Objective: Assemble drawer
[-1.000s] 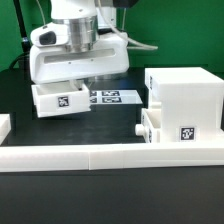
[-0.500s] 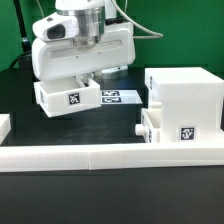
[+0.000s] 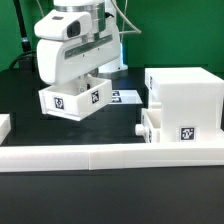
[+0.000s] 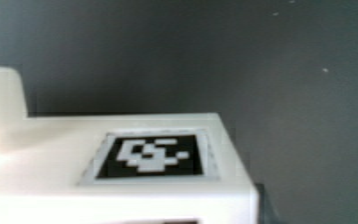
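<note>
I am seeing the gripper (image 3: 80, 82) carrying one small tray (image 3: 74, 100) of the drawer, tilted and clear of the dark table (image 3: 20, 100), on the exterior view's left. The jaws are gripping the tray, their tips hidden behind its wall. The tray is showing two black-and-white square tags on its faces; none carries readable letters or a brand. The wrist view is showing the tray's white side and one tag (image 4: 153, 155) at the lower left, blurred. The tall housing (image 3: 185, 100) is standing on the exterior view's right, well apart from the held tray, with a second tray (image 3: 152, 127) with a knob sitting at its lower front. The marker board (image 3: 124, 97) is lying flat between them. A long white wall (image 3: 110, 156) is running along the front.
</note>
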Controlling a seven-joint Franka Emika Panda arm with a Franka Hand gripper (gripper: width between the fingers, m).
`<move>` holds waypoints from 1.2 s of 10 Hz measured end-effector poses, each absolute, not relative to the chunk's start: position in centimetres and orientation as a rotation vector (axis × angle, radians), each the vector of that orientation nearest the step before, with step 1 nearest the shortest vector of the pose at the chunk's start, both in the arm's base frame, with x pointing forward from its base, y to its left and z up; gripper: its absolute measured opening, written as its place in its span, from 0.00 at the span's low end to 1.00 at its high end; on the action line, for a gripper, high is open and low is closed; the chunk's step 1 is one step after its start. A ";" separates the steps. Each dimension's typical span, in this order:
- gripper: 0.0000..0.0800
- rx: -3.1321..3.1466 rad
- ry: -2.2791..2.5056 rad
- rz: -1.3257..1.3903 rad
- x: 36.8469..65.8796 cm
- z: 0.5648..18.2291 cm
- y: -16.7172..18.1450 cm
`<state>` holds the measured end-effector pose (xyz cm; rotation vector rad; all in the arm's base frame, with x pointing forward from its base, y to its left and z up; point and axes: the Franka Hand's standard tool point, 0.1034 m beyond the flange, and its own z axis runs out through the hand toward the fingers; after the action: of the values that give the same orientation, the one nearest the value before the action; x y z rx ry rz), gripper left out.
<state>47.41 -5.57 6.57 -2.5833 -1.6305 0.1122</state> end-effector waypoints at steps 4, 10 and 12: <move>0.05 -2.330 -1.970 0.099 47.4 6.3 -6.1; 0.05 -2.278 -2.120 0.014 48.9 5.7 -6.6; 0.05 -2.242 -2.170 0.016 49.7 5.6 -5.9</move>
<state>49.73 -5.87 5.62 -2.2422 -2.1700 0.0156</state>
